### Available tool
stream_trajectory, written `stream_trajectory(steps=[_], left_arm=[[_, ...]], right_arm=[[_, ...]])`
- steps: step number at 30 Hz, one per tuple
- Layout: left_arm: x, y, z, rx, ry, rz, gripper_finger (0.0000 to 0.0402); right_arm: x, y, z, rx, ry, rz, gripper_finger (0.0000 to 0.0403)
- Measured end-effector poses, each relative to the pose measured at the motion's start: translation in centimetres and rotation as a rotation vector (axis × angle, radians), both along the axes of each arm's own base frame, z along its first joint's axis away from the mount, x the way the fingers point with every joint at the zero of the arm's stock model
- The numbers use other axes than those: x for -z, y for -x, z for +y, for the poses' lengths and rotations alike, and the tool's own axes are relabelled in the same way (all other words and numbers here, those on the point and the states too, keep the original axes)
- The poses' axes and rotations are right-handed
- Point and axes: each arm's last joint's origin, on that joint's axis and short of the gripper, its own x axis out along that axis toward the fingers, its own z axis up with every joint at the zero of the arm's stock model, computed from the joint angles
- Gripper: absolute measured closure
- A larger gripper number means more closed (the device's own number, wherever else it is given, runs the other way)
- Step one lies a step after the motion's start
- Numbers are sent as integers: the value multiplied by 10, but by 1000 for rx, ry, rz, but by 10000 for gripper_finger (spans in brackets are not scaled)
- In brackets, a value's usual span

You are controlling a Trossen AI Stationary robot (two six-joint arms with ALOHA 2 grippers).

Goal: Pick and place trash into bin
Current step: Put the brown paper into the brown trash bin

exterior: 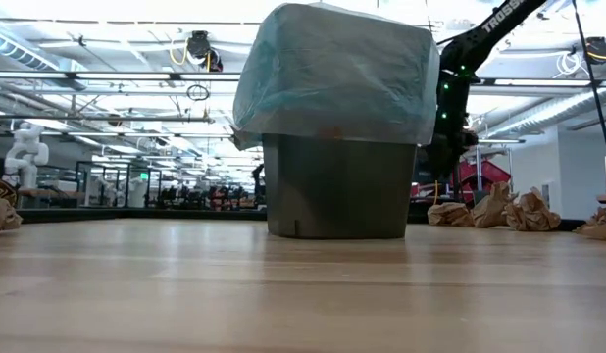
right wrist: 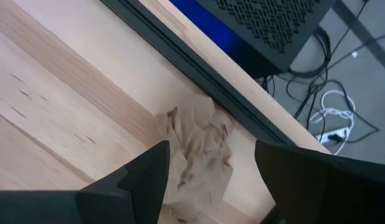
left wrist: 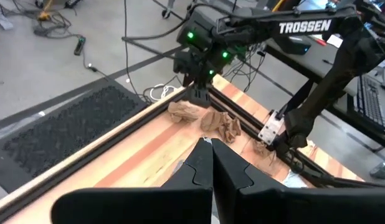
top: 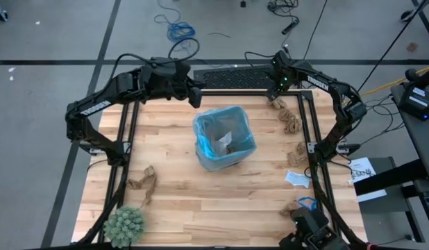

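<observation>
The bin, dark with a light-blue bag, stands mid-table and holds a few scraps. My left gripper hovers shut and empty by the table's far edge, just beyond the bin. At the far right corner my right gripper is open and points down, one finger on either side of a brown paper wad that lies on the table against the dark frame rail. More brown wads lie along the right edge, then a white paper bit and a pink mesh puff with blue string.
A flattened brown paper scrap lies at the near left, beside a round green spiky plant. Dark frame rails run along the table's sides. Bare wood lies in front of the bin.
</observation>
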Motion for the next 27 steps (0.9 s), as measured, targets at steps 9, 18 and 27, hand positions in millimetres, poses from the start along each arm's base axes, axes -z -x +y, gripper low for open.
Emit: stream_trajectory(steps=[9, 18, 27], left_arm=[[7, -10, 0, 13, 1, 28, 401], [7, -10, -1, 47, -61, 57, 401], [7, -10, -1, 48, -63, 58, 401]], right_arm=[[2, 12, 2, 32, -80, 18, 172], [10, -5, 4, 62, -99, -30, 172], [62, -18, -7, 72, -226, 67, 174]])
